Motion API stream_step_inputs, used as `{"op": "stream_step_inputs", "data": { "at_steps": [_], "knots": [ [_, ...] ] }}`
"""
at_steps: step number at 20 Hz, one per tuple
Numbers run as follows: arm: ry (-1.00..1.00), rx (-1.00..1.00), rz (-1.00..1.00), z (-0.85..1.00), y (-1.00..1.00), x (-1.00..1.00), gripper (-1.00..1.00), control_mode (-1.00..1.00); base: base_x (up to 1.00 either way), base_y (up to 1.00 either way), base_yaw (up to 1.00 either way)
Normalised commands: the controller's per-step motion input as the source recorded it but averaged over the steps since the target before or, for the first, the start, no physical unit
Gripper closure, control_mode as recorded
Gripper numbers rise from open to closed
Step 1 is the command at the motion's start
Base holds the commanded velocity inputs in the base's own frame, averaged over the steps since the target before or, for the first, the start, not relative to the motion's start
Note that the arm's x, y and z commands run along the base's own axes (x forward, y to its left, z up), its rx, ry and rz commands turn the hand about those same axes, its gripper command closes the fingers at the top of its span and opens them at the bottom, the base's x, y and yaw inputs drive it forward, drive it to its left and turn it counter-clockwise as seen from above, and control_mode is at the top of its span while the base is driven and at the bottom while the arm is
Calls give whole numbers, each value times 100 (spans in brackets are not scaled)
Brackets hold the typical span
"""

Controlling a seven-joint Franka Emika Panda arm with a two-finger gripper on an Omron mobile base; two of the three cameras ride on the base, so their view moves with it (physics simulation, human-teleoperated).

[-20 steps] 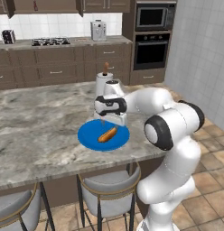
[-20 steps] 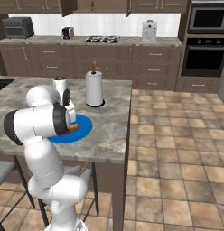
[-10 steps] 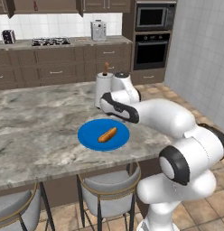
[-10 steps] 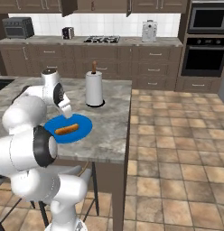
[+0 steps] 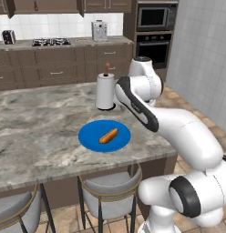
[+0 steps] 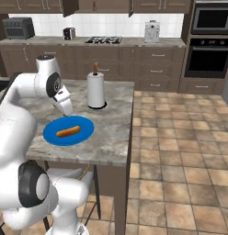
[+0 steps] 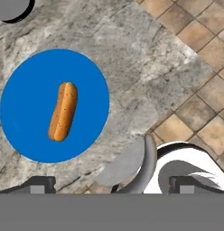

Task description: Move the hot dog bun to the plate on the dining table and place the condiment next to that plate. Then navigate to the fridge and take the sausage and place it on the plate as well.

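I am seeing the gripper (image 7: 109,182) standing wide open, gripping nothing, looking down from above the dining table (image 7: 132,67). Below it and off to its left, the hot dog bun (image 7: 63,111) is lying on the plate (image 7: 23,90).

No readable text, labels, brands, numbers or signs anywhere. Oven (image 6: 211,42) and microwave (image 5: 151,17) fronts: no legible markings. Small appliances on the back counter (image 6: 88,41): too small and blurred to read. Plate (image 7: 23,122), hot dog bun (image 7: 63,111), paper towel roll (image 6: 96,90) and dining table (image 5: 37,132) carry no print.
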Motion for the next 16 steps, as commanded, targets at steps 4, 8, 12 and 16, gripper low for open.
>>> {"op": "stream_step_inputs", "data": {
  "at_steps": [4,8,12,16],
  "knots": [
    [3,-4,15,28,-28,-95,-100,-100,0,0,0],
    [1,-9,28,1,-18,-100,-100,-100,0,0,0],
    [-12,-10,34,0,-23,-100,-100,-100,0,0,0],
    [-21,-9,33,19,-24,-100,-100,-100,0,0,0]
  ]
}}
